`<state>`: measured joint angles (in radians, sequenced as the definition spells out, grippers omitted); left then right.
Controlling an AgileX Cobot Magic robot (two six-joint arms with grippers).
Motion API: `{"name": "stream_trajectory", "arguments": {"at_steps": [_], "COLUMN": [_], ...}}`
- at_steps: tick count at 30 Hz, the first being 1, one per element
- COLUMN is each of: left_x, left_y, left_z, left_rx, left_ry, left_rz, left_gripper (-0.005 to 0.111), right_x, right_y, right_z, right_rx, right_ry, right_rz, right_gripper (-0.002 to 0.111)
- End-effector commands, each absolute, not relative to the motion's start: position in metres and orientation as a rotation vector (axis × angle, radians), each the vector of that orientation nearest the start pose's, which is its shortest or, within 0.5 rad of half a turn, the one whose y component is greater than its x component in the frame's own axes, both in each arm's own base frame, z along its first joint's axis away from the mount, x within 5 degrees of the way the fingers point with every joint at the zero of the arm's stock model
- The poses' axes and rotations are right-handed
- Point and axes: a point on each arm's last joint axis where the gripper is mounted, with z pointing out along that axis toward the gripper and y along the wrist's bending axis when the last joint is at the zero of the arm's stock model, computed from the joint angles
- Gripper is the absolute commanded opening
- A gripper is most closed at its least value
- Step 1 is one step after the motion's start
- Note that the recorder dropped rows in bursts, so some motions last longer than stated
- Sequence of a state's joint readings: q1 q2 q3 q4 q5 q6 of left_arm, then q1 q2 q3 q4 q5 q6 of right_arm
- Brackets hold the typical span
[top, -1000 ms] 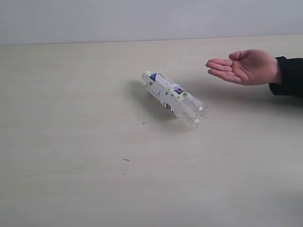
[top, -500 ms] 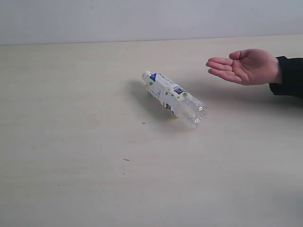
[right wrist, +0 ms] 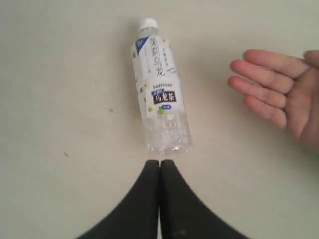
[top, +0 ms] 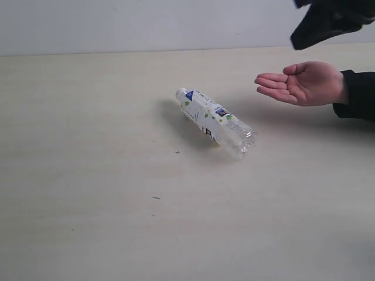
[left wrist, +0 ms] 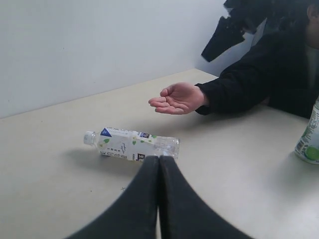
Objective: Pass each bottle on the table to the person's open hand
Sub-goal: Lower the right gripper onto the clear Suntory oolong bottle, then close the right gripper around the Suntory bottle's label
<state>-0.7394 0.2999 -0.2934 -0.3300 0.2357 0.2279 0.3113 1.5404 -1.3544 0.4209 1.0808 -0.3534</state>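
Note:
One clear bottle (top: 215,121) with a white cap and a white-and-green label lies on its side mid-table (top: 88,193), cap pointing away from the person. It also shows in both wrist views: bottle (left wrist: 132,144), bottle (right wrist: 160,97). The person's open hand (top: 299,83) hovers palm up to its right. My right gripper (right wrist: 160,162) is shut and empty, held high above the table near the person's hand. My left gripper (left wrist: 159,158) is shut and empty, well back from the bottle. A second green-labelled bottle (left wrist: 311,134) stands at the frame edge. The pink-red bottle is out of view.
The right arm's dark body (top: 328,20) hangs above and behind the hand. The person's black sleeve (top: 357,93) rests at the table's right edge. A pale wall (top: 146,23) runs along the far edge. Tiny dark specks (top: 156,198) dot the surface.
The dark right arm has come into the top right corner of the exterior view. Bottle and hand have stayed where they were.

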Motion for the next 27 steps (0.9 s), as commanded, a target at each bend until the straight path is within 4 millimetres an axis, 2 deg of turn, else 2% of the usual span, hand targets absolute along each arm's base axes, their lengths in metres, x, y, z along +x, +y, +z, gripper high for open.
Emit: {"name": "stream_trajectory", "arguments": {"at_steps": [1, 3, 6, 9, 13, 15, 22, 27], "left_x": [0.054, 0.054, 0.054, 0.054, 0.054, 0.054, 0.054, 0.054], "left_y": [-0.058, -0.058, -0.058, -0.058, -0.058, -0.058, -0.058, -0.058], "left_z": [0.272, 0.272, 0.272, 0.272, 0.272, 0.272, 0.272, 0.272], "left_rx": [0.614, 0.614, 0.614, 0.614, 0.614, 0.614, 0.617, 0.617], "left_ry": [1.643, 1.643, 1.643, 1.643, 1.643, 1.643, 1.646, 1.646], "left_rz": [-0.671, -0.671, -0.671, -0.671, -0.671, -0.671, -0.671, -0.671], "left_gripper": [0.0, 0.0, 0.0, 0.0, 0.0, 0.0, 0.0, 0.0], "right_x": [0.304, 0.309, 0.319, 0.329, 0.336, 0.341, 0.357, 0.363], "right_y": [0.164, 0.177, 0.195, 0.209, 0.225, 0.231, 0.243, 0.243], "right_z": [0.298, 0.284, 0.263, 0.243, 0.217, 0.208, 0.188, 0.174], "right_rx": [-1.033, -1.127, -1.219, -1.277, -1.414, -1.395, -1.4, -1.416], "right_ry": [2.627, 2.629, 2.637, 2.648, 2.597, 2.566, 2.426, 2.426], "right_rz": [0.295, 0.287, 0.328, 0.361, 0.38, 0.411, 0.356, 0.312], "right_gripper": [0.0, 0.001, 0.011, 0.03, 0.081, 0.094, 0.096, 0.096]}}
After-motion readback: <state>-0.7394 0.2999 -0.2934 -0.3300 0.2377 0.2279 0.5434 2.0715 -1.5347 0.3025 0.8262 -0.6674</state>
